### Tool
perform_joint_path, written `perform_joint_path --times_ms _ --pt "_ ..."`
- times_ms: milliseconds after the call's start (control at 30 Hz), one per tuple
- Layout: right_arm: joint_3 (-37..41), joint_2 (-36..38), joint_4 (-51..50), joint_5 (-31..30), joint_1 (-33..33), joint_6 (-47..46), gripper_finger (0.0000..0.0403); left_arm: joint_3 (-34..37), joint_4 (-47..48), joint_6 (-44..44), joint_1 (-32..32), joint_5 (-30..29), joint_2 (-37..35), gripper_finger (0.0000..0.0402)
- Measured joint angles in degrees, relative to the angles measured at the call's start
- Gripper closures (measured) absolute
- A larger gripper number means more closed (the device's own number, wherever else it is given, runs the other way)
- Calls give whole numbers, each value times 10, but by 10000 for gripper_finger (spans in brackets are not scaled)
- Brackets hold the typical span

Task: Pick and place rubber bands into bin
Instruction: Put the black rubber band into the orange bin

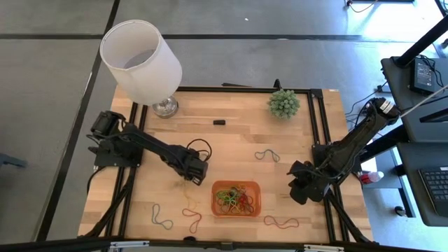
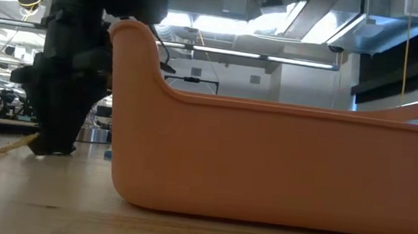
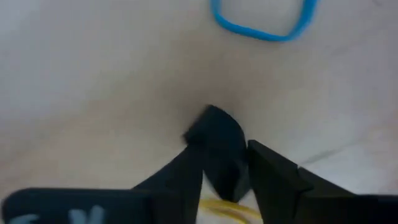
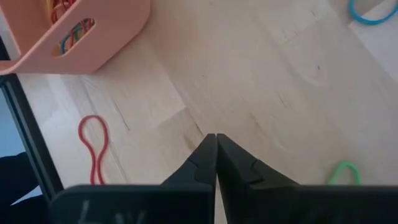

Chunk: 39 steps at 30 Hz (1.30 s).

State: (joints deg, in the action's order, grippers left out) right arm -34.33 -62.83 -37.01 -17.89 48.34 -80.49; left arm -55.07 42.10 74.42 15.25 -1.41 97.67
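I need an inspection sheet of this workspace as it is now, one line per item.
Surface: wooden table in a dark frame.
Job's things: orange bin with many rubber bands inside; loose rubber bands on the wood.
Clutter: white lampshade, green spiky plant, small black piece.
Grippers: left gripper beside the bin, open, yellow band at its fingers; right gripper shut, low at the table's right edge.
Cables: black loop on the left arm.
Surroundings: desk with keyboard on the right.
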Motion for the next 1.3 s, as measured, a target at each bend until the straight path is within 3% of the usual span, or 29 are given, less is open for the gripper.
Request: perform_joint_path --times_ms 167,433,633,767,933,1067,1300 --pt "0 0 0 0 0 1 389 -10 -13 0 10 11 -1 381" --pt "0 0 -1 0 0 20 389 -116 94 -17 34 -48 -4 398" --pt "0 0 -1 -1 0 31 389 -236 192 -65 62 -182 -4 398" --pt "0 0 -1 -4 0 32 389 -301 190 -134 84 -292 -4 398" --pt "0 0 -1 -5 0 32 389 -345 184 -192 103 -383 -4 398" --pt "0 0 -1 -5 0 32 389 -359 121 -272 107 -366 -4 398" --pt "0 0 0 -5 0 32 389 -359 -86 -476 106 -239 35 398"
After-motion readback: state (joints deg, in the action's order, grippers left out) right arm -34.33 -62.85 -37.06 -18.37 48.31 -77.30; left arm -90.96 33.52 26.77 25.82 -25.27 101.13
